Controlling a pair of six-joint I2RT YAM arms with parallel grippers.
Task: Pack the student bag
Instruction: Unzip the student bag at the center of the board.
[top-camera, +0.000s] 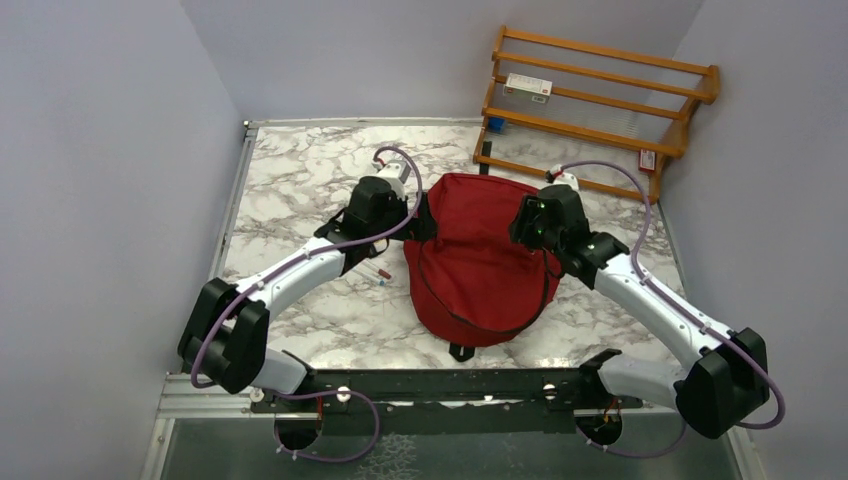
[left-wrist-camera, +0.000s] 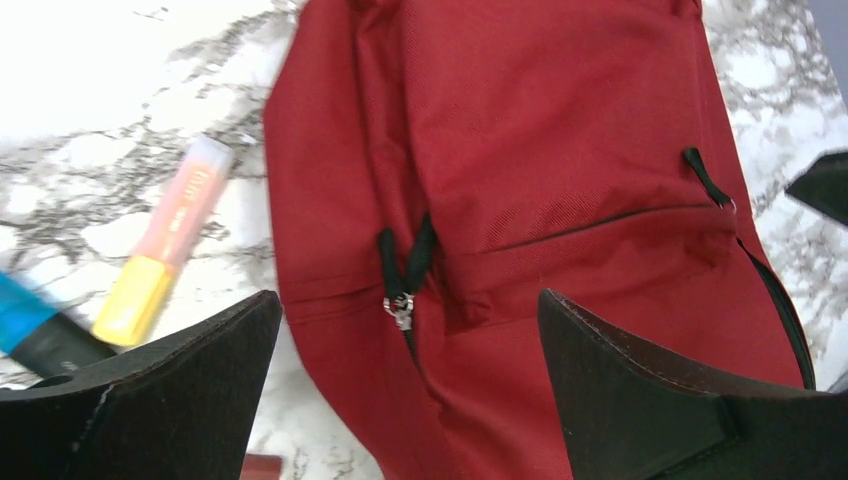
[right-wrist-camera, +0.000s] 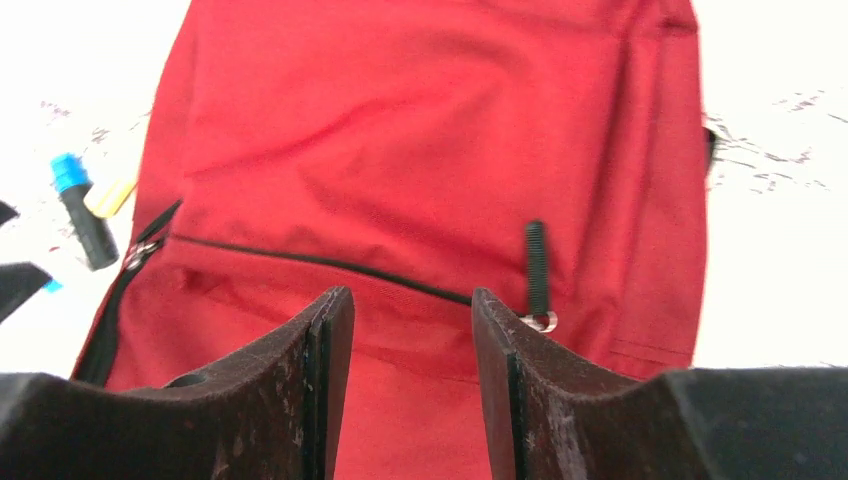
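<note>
Top external view first: the student bag (top-camera: 478, 262) lies flat in the middle of the marble table (top-camera: 300, 180), dark red, its rounded end toward the arm bases and a black zipper line curving along that near edge. The left gripper (top-camera: 412, 215) hangs at the bag's far corner on the left arm's side, and the right gripper (top-camera: 528, 222) sits over the opposite far corner. Beyond the bag, against the far wall, leans a wooden rack (top-camera: 600, 100) with a small white box (top-camera: 528, 88) on one rail. Just beside the bag on the left arm's side lie a few pens (top-camera: 378, 272).

From the left wrist, the fingers (left-wrist-camera: 180, 390) stand wide apart above the red fabric with nothing between them. Below the gap a pair of black cord zipper pulls (left-wrist-camera: 402, 270) meets at a metal slider. An orange highlighter with a yellow cap (left-wrist-camera: 165, 255) lies on the marble close to the bag's edge, and a blue-and-black marker (left-wrist-camera: 40, 325) lies just past it.

From the right wrist, the fingers (right-wrist-camera: 320, 380) are parted by a narrower gap, gripping nothing, the bag's cloth showing between them. A black zipper pull (right-wrist-camera: 537, 270) lies on the bag just beside one fingertip.
</note>
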